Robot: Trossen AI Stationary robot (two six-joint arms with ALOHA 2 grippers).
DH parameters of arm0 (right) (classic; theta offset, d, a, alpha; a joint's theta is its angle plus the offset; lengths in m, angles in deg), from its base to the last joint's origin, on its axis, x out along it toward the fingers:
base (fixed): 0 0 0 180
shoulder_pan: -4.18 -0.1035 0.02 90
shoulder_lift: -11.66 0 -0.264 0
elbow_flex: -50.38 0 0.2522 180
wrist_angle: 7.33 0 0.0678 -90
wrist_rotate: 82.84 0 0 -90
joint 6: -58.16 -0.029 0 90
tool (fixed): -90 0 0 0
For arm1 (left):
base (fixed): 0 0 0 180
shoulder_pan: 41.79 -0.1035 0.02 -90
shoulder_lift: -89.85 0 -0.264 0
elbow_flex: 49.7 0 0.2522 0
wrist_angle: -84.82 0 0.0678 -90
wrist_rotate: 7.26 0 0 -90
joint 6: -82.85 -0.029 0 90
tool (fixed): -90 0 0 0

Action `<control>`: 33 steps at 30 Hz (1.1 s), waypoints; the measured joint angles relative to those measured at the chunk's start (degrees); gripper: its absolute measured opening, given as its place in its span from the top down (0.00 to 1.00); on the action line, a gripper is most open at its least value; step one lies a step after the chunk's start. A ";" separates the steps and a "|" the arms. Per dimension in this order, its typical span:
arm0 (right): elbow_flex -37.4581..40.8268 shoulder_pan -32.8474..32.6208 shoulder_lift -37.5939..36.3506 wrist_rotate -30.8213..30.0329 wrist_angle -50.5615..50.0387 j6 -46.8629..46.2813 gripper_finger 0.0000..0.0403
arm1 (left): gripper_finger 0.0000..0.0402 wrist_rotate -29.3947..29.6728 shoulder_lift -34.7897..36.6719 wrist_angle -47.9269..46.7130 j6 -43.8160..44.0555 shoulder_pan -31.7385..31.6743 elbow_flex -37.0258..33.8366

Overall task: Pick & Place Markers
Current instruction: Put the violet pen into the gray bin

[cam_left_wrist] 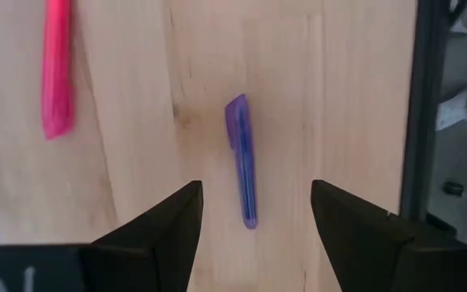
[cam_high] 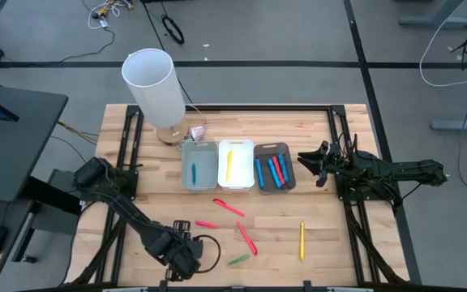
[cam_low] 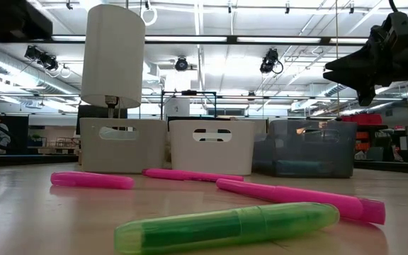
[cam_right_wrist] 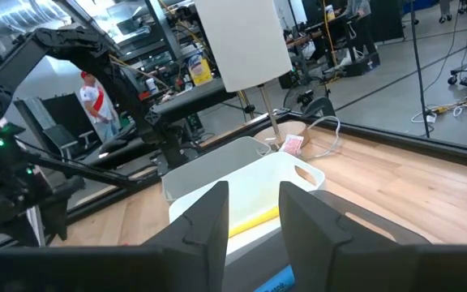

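Note:
A purple marker (cam_left_wrist: pixel 242 158) lies flat on the wooden table, just inside the near-left rail. My left gripper (cam_left_wrist: pixel 254 185) points down over it, open, one finger on each side of the marker's near end, apart from it. In the high view that gripper (cam_high: pixel 186 258) hides the marker. Pink markers (cam_high: pixel 228 207) (cam_high: pixel 206 224) (cam_high: pixel 246 238), a green marker (cam_high: pixel 238 259) and a yellow marker (cam_high: pixel 302 241) lie loose on the table. My right gripper (cam_high: pixel 308 160) waits level beside the dark bin (cam_high: pixel 275 166), its fingers (cam_right_wrist: pixel 209 219) slightly apart, holding nothing.
Three bins stand in a row mid-table: a translucent one (cam_high: pixel 199 165) with a teal marker, a white one (cam_high: pixel 235 162) with a yellow marker, and the dark one with blue and red markers. A white lamp (cam_high: pixel 148 85) stands at the far left. A black rail (cam_left_wrist: pixel 428 122) borders the table.

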State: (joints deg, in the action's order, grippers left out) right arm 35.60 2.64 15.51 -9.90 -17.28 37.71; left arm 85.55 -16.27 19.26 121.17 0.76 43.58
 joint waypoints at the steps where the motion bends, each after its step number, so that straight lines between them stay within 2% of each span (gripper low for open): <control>1: 0.00 -0.01 -0.01 0.00 0.00 -0.02 0.72 | 0.41 0.00 -0.04 0.84 0.12 0.00 -0.80; 6: 0.00 -0.02 -0.02 0.00 0.00 -0.02 0.72 | 0.41 -1.17 -0.06 4.85 3.38 -0.33 -5.25; 16: 0.00 -0.02 -0.02 0.00 0.02 0.00 0.72 | 0.41 -3.54 -0.06 12.23 4.33 -0.19 -9.98; 25: 0.00 0.00 -0.02 0.00 0.00 0.00 0.72 | 0.41 -3.26 -0.06 18.38 4.89 -0.18 -14.32; 33: 0.00 -0.01 0.00 0.02 0.02 0.00 0.72 | 0.41 -0.02 -2.09 18.67 4.87 0.25 -15.00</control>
State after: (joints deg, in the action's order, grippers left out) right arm 35.60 2.63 15.52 -9.88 -17.26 37.72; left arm 85.53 -18.35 37.93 126.04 1.01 28.57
